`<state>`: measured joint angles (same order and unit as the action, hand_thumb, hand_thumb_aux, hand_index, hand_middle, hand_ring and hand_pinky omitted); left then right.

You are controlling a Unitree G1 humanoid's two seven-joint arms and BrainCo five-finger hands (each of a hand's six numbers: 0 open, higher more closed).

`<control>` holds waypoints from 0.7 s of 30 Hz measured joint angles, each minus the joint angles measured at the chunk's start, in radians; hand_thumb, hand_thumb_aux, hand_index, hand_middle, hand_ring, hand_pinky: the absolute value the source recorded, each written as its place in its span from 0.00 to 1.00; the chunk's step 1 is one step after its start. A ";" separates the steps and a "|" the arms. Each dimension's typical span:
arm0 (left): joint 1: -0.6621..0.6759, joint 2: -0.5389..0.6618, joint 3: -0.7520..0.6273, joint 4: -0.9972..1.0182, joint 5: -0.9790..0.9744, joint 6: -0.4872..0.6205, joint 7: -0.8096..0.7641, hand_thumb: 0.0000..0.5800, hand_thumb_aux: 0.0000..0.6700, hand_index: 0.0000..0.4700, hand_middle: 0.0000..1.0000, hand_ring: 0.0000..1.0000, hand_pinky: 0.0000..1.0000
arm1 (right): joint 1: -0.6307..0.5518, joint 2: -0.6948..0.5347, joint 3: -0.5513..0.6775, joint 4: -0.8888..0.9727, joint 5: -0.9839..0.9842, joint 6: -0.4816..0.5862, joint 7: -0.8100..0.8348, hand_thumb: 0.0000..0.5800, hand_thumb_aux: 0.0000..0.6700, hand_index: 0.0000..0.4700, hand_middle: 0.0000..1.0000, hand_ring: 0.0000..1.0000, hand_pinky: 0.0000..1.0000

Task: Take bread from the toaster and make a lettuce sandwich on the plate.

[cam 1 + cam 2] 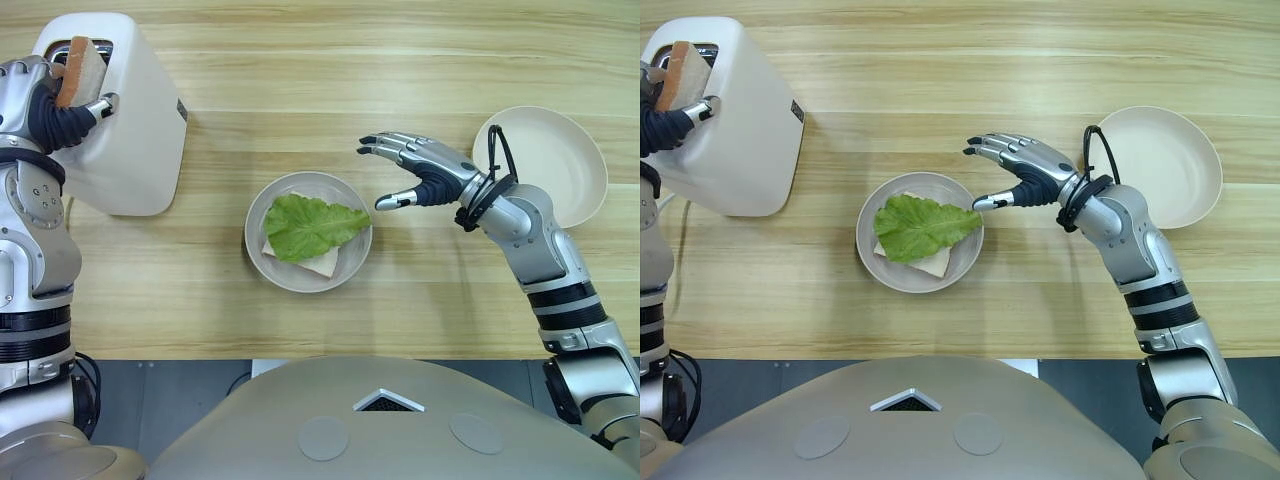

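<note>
Gripping bread slice (78, 62) with my left hand (55, 115) at top of toaster (135, 140). My right hand (415, 170), fingers spread, holds nothing, just beside plate (252, 250); lettuce (305, 225) lies there on second slice (325, 265).

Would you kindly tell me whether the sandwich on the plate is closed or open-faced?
Open-faced: the lettuce leaf lies uncovered on one bread slice in the plate; no slice on top.

A gap of tabletop (215, 235) separates toaster (130, 130) and plate (292, 280); the right robot hand (425, 170) hangs at the plate's right rim.
</note>
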<state>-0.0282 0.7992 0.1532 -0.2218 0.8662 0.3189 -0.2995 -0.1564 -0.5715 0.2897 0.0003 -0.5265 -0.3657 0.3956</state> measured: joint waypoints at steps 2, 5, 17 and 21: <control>-0.004 0.000 0.000 0.009 -0.003 0.000 0.005 1.00 1.00 1.00 1.00 1.00 1.00 | -0.002 0.001 0.004 0.002 -0.004 -0.006 -0.007 0.00 0.00 0.00 0.00 0.00 0.00; -0.013 0.000 -0.002 0.017 -0.015 -0.004 0.011 1.00 1.00 1.00 1.00 1.00 1.00 | -0.010 0.003 0.009 0.007 -0.007 -0.013 -0.017 0.00 0.00 0.00 0.00 0.00 0.00; -0.057 -0.038 0.039 -0.064 -0.133 -0.010 0.033 1.00 1.00 1.00 1.00 1.00 1.00 | -0.033 0.033 0.067 0.079 -0.066 -0.034 -0.042 0.00 0.00 0.00 0.00 0.00 0.00; -0.073 0.003 0.108 -0.092 -0.166 -0.025 0.012 1.00 1.00 1.00 1.00 1.00 1.00 | -0.034 0.036 0.072 0.088 -0.073 -0.039 -0.054 0.00 0.00 0.00 0.00 0.00 0.00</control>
<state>-0.1014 0.8026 0.2617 -0.3134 0.6997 0.2938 -0.2877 -0.1901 -0.5359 0.3616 0.0880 -0.5997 -0.4049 0.3413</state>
